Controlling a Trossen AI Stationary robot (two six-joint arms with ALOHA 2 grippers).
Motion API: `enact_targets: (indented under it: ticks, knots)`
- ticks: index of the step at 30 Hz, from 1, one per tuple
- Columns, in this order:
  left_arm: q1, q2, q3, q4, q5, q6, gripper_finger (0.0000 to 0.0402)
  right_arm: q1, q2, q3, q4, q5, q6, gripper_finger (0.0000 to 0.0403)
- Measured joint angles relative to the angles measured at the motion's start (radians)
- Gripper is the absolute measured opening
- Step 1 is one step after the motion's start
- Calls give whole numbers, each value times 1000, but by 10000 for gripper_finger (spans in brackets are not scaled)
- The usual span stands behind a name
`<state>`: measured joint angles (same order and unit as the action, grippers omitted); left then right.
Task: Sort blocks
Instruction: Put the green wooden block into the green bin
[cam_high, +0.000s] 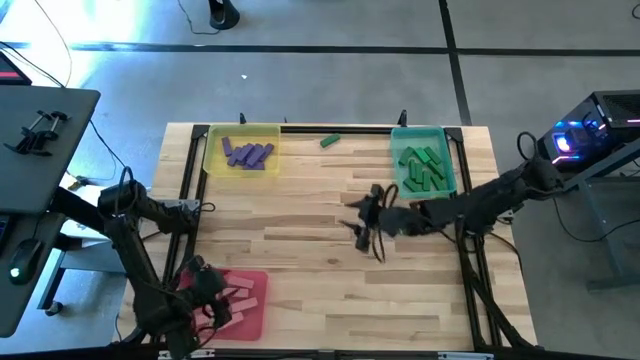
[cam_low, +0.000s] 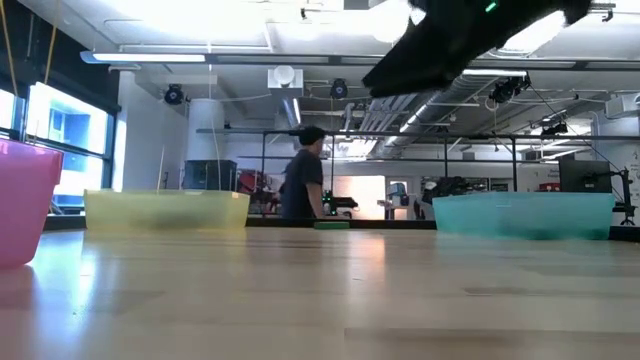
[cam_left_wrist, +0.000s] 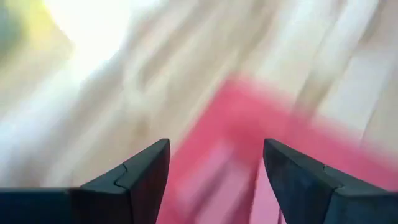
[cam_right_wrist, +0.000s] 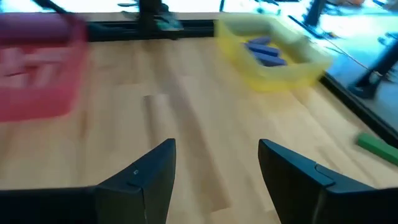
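Note:
Purple blocks (cam_high: 248, 153) lie in the yellow tray (cam_high: 212, 150) at the far left. Green blocks (cam_high: 424, 168) lie in the teal tray (cam_high: 398, 150) at the far right. Pink blocks (cam_high: 240, 297) lie in the red tray (cam_high: 255, 318) at the near left. One loose green block (cam_high: 331, 141) lies flat on the table near the far edge, between the yellow and teal trays. My left gripper (cam_left_wrist: 214, 177) hovers open above the red tray (cam_left_wrist: 292, 130), holding nothing. My right gripper (cam_right_wrist: 214, 168) stands open over the middle of the table (cam_high: 365, 225), also holding nothing. The loose green block (cam_right_wrist: 376, 145) also shows in the right wrist view.
A black frame (cam_high: 300, 127) runs along the table's far edge and down both sides. Bare wood (cam_high: 300, 240) lies between the trays. In the room behind the table a person (cam_low: 303, 182) stands. A desk (cam_high: 40, 150) stands left of the table and equipment (cam_high: 590, 135) right of it.

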<state>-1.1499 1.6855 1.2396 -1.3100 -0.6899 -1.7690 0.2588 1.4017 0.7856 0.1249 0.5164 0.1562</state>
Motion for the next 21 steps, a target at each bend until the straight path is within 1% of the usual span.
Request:
enact_targets:
  ticks: [2,4,6,8,11,14,17,21]
  knots:
    - [-9,0,0,-14,-219,-16,244,-72,0,0,0,-51,0,215]
    - [-7,4,0,-14,-418,-9,243,-151,1,0,7,-123,0,215]
    - [7,7,0,-11,-567,8,243,-230,13,1,20,-194,0,215]
    - [28,8,0,2,-662,31,243,-309,36,1,27,-247,0,215]
    - [77,8,0,52,-731,96,243,-412,101,30,31,-300,4,213]
    - [135,8,0,118,-759,174,243,-496,201,99,31,-337,20,204]
    - [193,8,0,180,-768,240,243,-563,319,203,20,-348,-3,190]
    - [250,9,0,223,-747,290,243,-648,479,381,-100,-369,-44,179]
